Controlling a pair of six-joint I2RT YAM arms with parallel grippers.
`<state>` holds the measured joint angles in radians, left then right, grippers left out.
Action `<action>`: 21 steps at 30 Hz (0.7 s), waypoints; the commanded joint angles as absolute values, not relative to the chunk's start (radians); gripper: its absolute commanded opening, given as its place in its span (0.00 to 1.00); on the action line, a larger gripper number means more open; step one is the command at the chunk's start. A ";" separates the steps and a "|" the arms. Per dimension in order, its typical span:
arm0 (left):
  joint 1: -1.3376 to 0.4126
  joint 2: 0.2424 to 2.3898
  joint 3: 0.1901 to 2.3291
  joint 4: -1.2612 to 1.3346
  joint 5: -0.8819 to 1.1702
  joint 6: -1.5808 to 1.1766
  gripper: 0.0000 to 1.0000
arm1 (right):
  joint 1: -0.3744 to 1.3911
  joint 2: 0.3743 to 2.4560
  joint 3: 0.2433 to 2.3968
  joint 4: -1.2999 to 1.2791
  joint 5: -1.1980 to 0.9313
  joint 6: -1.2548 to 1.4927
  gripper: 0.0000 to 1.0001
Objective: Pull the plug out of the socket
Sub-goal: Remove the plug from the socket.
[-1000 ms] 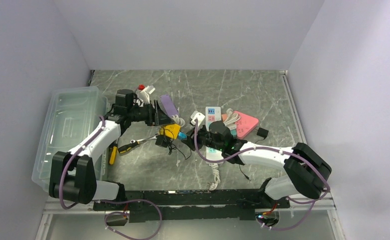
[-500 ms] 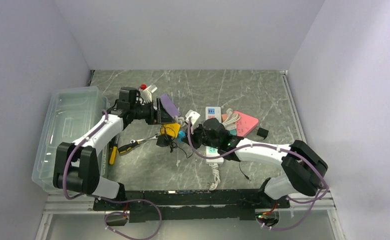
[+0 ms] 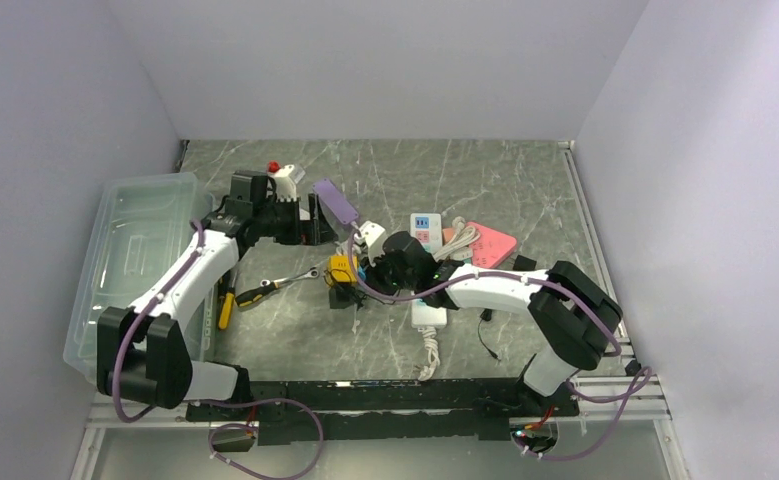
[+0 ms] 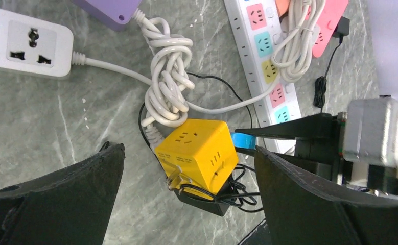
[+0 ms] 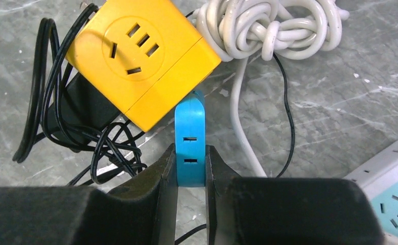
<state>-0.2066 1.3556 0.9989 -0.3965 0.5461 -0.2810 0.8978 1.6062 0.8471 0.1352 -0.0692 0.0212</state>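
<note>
the step in hand is the grip before the pull. the right claw [image 5: 190, 159] is clenched on the blue plug [image 5: 190, 130], its fingers [image 5: 167, 168] pressed to the plug's two narrow sides. the plug's far end meets a side face of the yellow cube socket [image 5: 135, 56], so it looks seated, not yet drawn out. the cube lies on the grey surface [image 5: 340, 102], beside a knot of white cord [image 5: 268, 25] and on a tangle of black cable [image 5: 43, 107]. the left claw [image 4: 188, 150] hangs released, spread wide above the cube, touching nothing. next, the left claw likely needs to come down and clamp the cube, or it may drag along; then the right pulls straight back, away from the cube.
</note>
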 commanded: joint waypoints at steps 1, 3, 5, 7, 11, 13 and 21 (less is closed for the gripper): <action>-0.255 1.293 0.984 -0.377 0.509 -0.240 1.00 | 0.894 1.589 0.896 0.180 0.039 0.073 0.00; -0.287 1.277 0.970 -0.357 0.503 -0.243 0.99 | 0.894 1.573 0.888 0.189 0.075 0.096 0.00; -0.312 1.260 0.955 -0.339 0.487 -0.248 0.99 | 0.894 1.553 0.874 0.199 0.103 0.114 0.00; -0.334 1.249 0.945 -0.325 0.476 -0.248 0.99 | 0.894 1.537 0.871 0.198 0.130 0.121 0.00; -0.388 1.241 0.943 -0.319 0.456 -0.237 0.99 | 0.894 1.518 0.891 0.155 0.186 0.149 0.00; -0.403 1.240 0.941 -0.310 0.457 -0.245 0.98 | 0.895 1.508 0.890 0.151 0.196 0.153 0.00; -0.434 1.247 0.927 -0.279 0.461 -0.268 0.96 | 0.894 1.469 0.900 0.118 0.245 0.194 0.00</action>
<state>-0.4171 1.2713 0.9360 -0.3370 0.4679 -0.2573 0.8978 1.5410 0.8516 0.0586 0.1730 0.1513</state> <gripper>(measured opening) 0.961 0.224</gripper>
